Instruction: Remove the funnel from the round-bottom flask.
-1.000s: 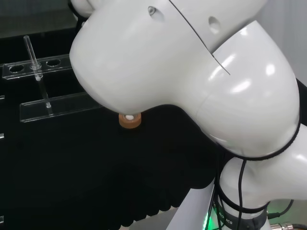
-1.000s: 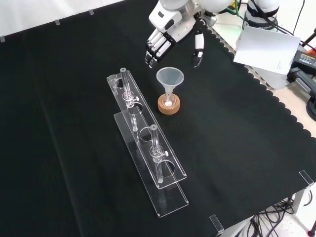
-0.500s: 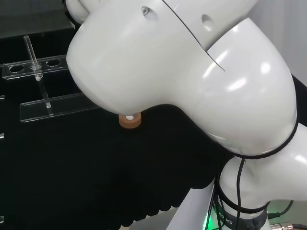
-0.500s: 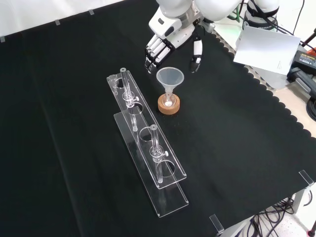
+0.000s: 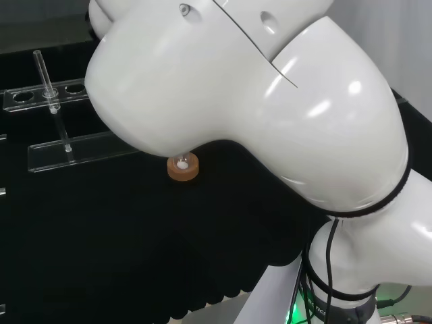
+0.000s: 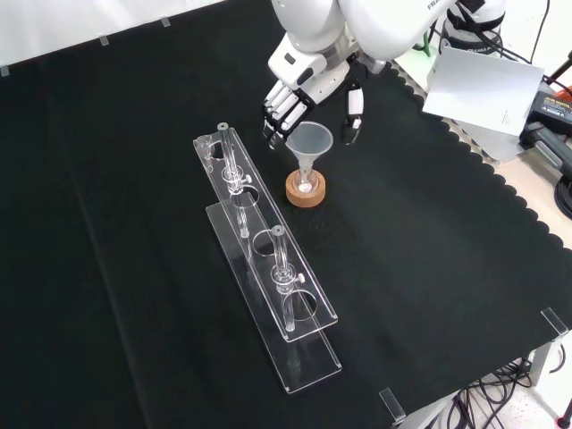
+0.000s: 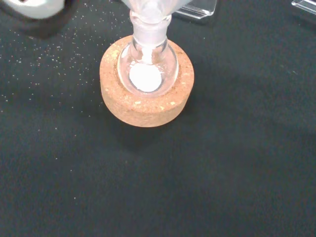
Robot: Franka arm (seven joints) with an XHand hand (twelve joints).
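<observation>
A clear funnel [image 6: 308,143] stands with its stem in a small round-bottom flask [image 6: 306,183] that rests on a cork ring [image 6: 306,191]. In the wrist view the flask [image 7: 148,64] holds a little white powder and the cork ring [image 7: 146,101] sits beneath it. The hand [image 6: 308,80] hangs just behind the funnel's rim in the front view. Its fingers [image 6: 279,112] reach down on one side of the rim and the thumb [image 6: 354,107] on the other, apart from the funnel. The hand is open and holds nothing. In the head view the cork ring [image 5: 183,169] peeks out under the arm.
A long clear tube rack [image 6: 268,268] lies left of the flask in the front view, with two clear posts holding up its top plate. The rack [image 5: 61,128] also shows in the head view. A white sheet [image 6: 483,85] lies beyond the cloth's scalloped edge at the right.
The hand has come down and toward the funnel, from behind it to straddling its rim. The funnel, flask and rack have not moved.
</observation>
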